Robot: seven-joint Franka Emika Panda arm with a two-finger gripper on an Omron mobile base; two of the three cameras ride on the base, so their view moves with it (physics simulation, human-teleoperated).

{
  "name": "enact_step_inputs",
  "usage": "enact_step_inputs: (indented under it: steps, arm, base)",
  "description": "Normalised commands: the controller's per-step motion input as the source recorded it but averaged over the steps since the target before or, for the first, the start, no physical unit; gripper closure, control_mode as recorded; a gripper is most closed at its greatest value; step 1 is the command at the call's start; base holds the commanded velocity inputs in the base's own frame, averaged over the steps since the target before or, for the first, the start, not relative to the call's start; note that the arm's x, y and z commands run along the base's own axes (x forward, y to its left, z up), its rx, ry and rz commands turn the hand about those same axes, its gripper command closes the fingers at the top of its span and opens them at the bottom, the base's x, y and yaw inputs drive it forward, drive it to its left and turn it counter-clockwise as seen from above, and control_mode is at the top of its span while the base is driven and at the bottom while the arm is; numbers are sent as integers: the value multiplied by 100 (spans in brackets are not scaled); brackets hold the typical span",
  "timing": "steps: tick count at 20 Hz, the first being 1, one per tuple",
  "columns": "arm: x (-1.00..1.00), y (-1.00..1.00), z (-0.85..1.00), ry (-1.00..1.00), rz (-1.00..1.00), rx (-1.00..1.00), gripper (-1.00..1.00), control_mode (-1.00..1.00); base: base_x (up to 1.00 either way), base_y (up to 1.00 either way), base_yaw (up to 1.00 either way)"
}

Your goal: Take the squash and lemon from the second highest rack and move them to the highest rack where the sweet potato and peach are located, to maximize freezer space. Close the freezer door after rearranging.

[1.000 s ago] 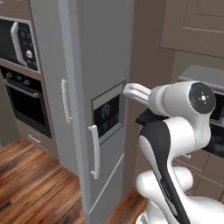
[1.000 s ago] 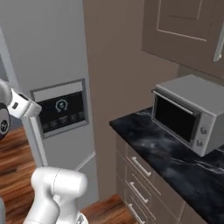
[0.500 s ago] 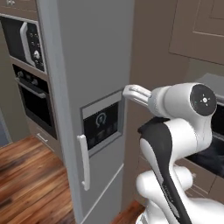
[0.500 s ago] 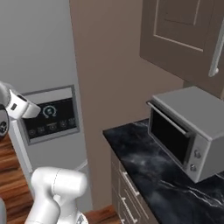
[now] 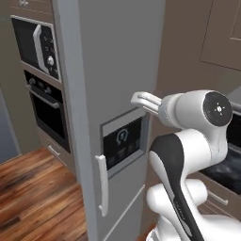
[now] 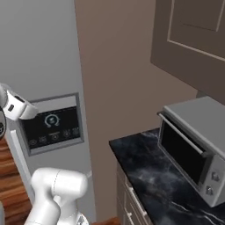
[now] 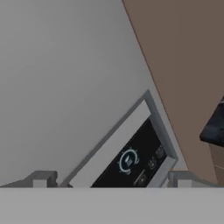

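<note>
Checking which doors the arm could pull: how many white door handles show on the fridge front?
1: a vertical white handle low on the fridge door, left of the dispenser panel. Others may lie outside the frame.

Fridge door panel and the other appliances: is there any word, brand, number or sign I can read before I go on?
No readable words, brands or numbers anywhere.
Dispenser panel on the fridge door: a pale round icon with smaller icons under it, too blurred to read.
Microwave on the counter: two knobs, no legible markings.
Wall oven: a knob and small dots on its control strip, too small to read.
</note>
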Motion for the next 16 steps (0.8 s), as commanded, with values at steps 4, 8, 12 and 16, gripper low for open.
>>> enact_step_inputs:
  steps: [4, 8, 12, 16]
  arm:
    - [0, 0, 0, 0, 0, 0, -100, 100]
    - [0, 0, 0, 0, 0, 0, -100, 100]
    - [8, 0, 0, -1, 2, 6, -100, -100]
    - [55, 0, 0, -15, 1, 17, -100, -100]
  base:
    - [63, 0, 7]
    - [47, 0, 8]
    - [24, 0, 3]
    - [0, 0, 0]
